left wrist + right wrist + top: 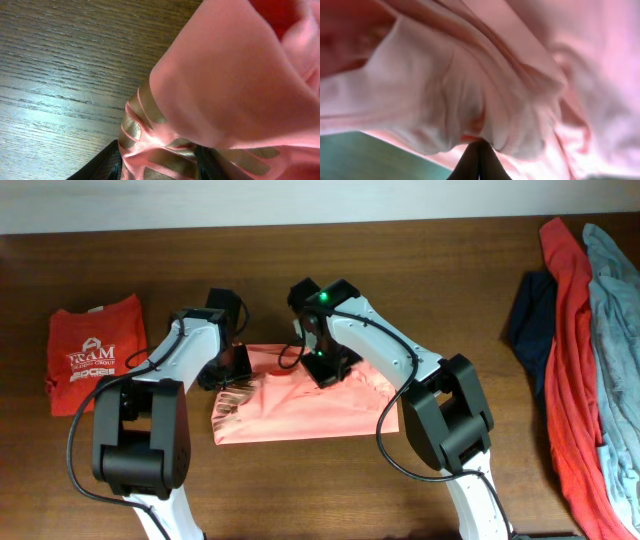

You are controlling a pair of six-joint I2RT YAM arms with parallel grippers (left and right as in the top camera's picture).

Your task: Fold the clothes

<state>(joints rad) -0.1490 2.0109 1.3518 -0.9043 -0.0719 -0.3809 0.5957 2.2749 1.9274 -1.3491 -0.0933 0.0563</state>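
We see the soft salmon-pink fabric shirt (300, 412) lying mid-surface, its long axis running left to right, with both claws at its far edge. The left claw (232, 370), half open, sits around the striped left corner; the right claw (328, 370) is pinched tight on bunched fabric, so any fold would come toward us.

Two white arms (395, 345) with black joint housings, looped black cables, two green lights (323, 296)

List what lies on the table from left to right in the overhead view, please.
Red shirt with white lettering → salmon-pink shirt under both arms → navy garment → coral-red garment → grey-blue garment.
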